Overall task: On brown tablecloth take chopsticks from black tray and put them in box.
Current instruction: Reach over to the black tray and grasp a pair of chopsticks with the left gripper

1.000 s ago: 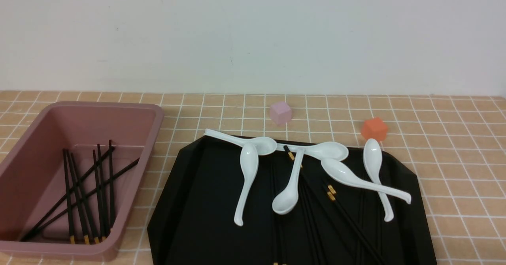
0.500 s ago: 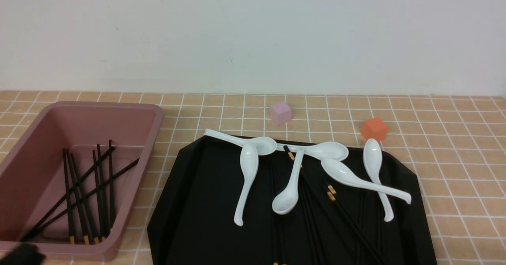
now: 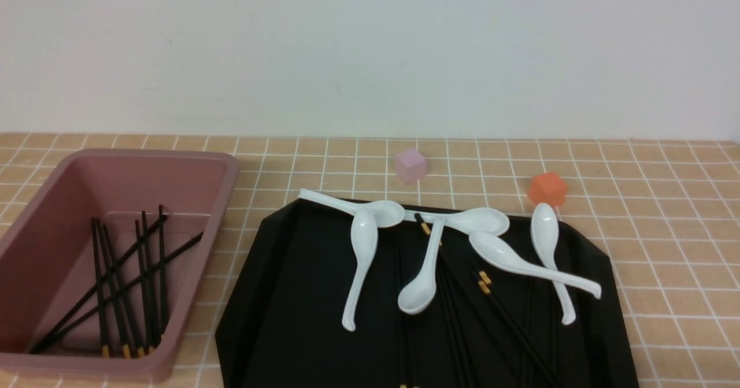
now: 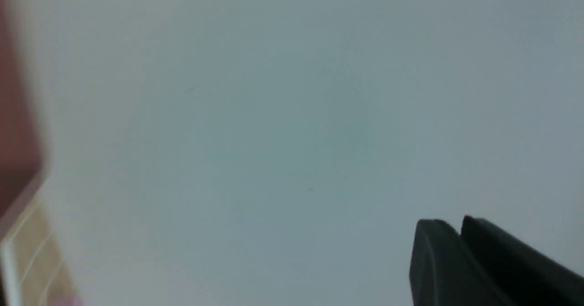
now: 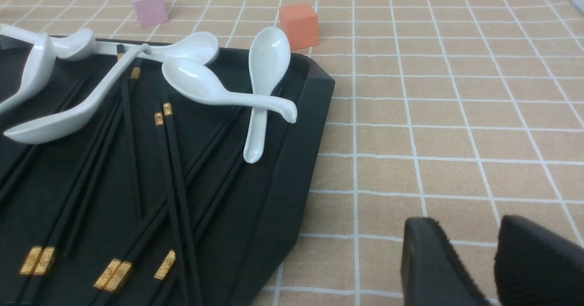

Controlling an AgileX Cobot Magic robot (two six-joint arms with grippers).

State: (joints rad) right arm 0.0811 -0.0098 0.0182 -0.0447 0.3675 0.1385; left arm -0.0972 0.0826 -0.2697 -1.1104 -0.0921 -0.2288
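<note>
White spoons [image 3: 428,272] lie across some black chopsticks [image 3: 520,333] in the tray [image 3: 324,295] — cubes [image 3: 410,165] behind; other chopsticks fill the box — left pincer [image 4: 460,237] nearly closed, right pincer [image 5: 467,226] parted, both empty

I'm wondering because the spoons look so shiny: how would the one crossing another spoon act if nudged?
The crossing spoon would probably stay stiff, judging by its thick handle. Its glossy surface may slip, and its rounded bowl could make it rock.
</note>
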